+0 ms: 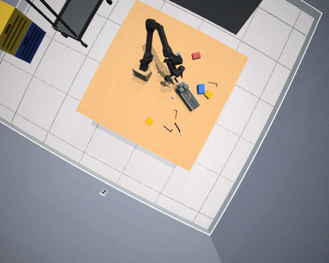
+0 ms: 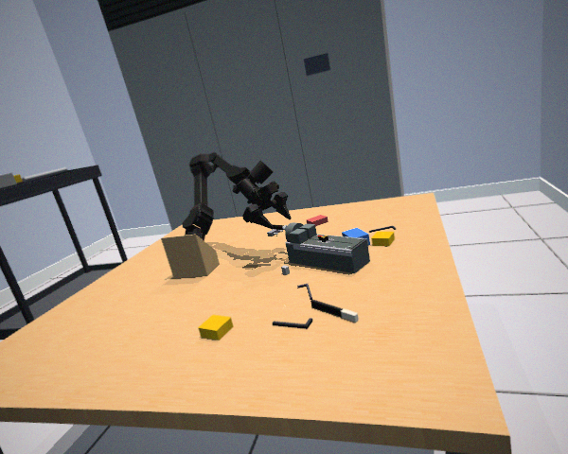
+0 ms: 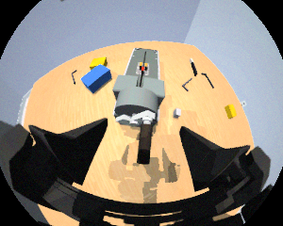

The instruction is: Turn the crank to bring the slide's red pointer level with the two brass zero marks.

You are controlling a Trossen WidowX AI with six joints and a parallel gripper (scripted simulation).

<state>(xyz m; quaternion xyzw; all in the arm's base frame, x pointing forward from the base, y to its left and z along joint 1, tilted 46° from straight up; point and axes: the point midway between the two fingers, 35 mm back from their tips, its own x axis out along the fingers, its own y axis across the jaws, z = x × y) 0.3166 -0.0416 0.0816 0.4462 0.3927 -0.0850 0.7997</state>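
The machine (image 1: 187, 98) (image 2: 329, 253) (image 3: 141, 82) is a dark grey box on the wooden table (image 1: 125, 93) (image 2: 128, 361). A slide runs along its top and carries a small red pointer (image 1: 188, 95) (image 2: 320, 237) (image 3: 141, 70). The brass marks are too small to make out. A dark crank handle (image 3: 143, 145) (image 2: 276, 228) sticks out of the machine's round end toward me. My gripper (image 1: 171, 79) (image 2: 275, 220) (image 3: 144, 126) is open wide and empty. It hovers just above and around the handle's end, one finger to each side, not touching it.
A blue block (image 1: 200, 88) (image 2: 355, 233) (image 3: 96, 78) and a yellow block (image 1: 208, 94) (image 2: 382, 237) lie beside the machine. A red block (image 1: 196, 55), another yellow block (image 1: 149, 121) (image 2: 215, 326), a small grey cube (image 1: 172, 97) (image 2: 285, 270), hex keys (image 1: 168, 128) and a screwdriver (image 2: 334, 309) lie around.
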